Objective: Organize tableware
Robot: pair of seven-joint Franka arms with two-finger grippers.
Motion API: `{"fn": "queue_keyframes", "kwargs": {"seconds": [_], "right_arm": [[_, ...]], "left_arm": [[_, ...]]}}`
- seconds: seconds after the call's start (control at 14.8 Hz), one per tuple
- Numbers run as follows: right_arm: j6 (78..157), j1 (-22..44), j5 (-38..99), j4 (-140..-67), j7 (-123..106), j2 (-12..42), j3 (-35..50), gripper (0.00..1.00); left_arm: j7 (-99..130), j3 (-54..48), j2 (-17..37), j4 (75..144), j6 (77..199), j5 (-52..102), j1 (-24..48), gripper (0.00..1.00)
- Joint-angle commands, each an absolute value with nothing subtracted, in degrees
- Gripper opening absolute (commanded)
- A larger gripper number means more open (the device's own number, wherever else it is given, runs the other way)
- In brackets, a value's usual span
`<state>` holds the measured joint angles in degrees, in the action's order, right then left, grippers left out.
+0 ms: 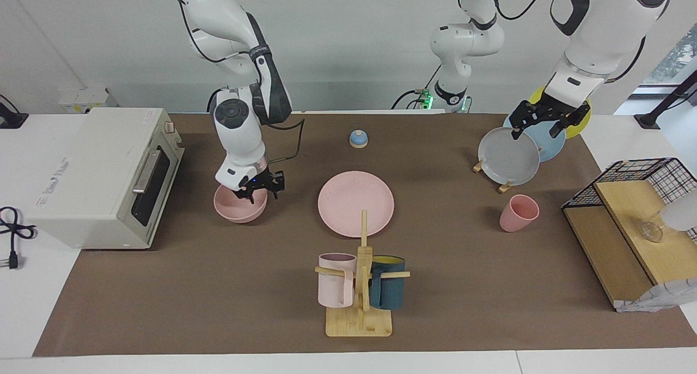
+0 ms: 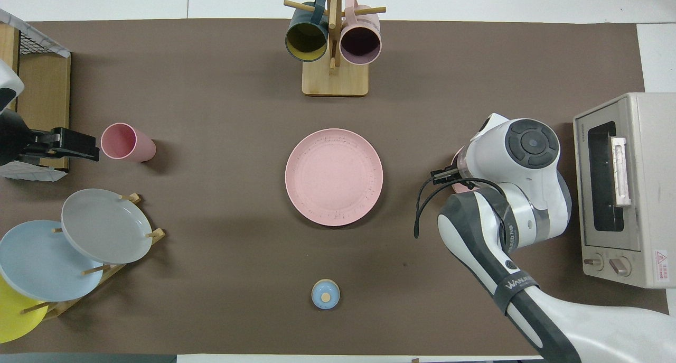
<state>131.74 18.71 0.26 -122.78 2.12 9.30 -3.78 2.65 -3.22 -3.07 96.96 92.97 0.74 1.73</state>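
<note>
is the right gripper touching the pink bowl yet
Touching. In the facing view the right gripper is down at the rim of the pink bowl, its fingertips reaching inside. The overhead view hides it under the arm.

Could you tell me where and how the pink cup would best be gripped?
Probably by its rim, from straight above: the pink cup stands upright, mouth open upward, so one finger can go inside the wall and one outside. The open left gripper waits high above the table.
</note>
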Motion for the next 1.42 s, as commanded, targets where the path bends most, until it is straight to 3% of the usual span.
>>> {"fn": "queue_keyframes", "kwargs": {"seconds": [0.0,0.2,0.41,0.61,0.74,0.95,1.35], "right_arm": [[132.3,19.4,-2.5,-122.6,2.5,9.4,-3.8,0.00],[125.2,22.8,-2.9,-115.9,4.6,10.4,-3.9,0.00],[112.6,28.8,-2.9,-101.5,11.7,14.3,-3.9,0.00],[101.6,36.7,-3.0,-82.9,22.6,23.7,-3.9,0.00],[98.6,39.8,-2.9,-73.8,28.5,30.1,-3.8,0.00],[103.2,44.8,-4.2,-72.9,34.8,32.8,-3.8,0.00],[116.7,44.7,-3.8,-86.9,35.2,29.9,-3.8,0.00]], "left_arm": [[3.2,-3.1,-4.2,98.7,96.1,-0.4,1.8,1.00],[3.4,-3.1,-2.6,98.7,98.1,-0.3,1.8,1.00],[3.4,-3.1,2.5,98.4,102.3,0.0,1.6,1.00],[3.4,-2.9,9.8,97.4,108.3,0.0,1.4,1.00],[3.4,-2.9,12.9,97.5,111.3,-0.2,1.0,1.00],[3.3,-2.9,14.8,98.3,113.8,-0.3,-0.6,1.00],[3.3,-3.0,15.7,101.0,115.0,0.0,-0.4,1.00]]}}
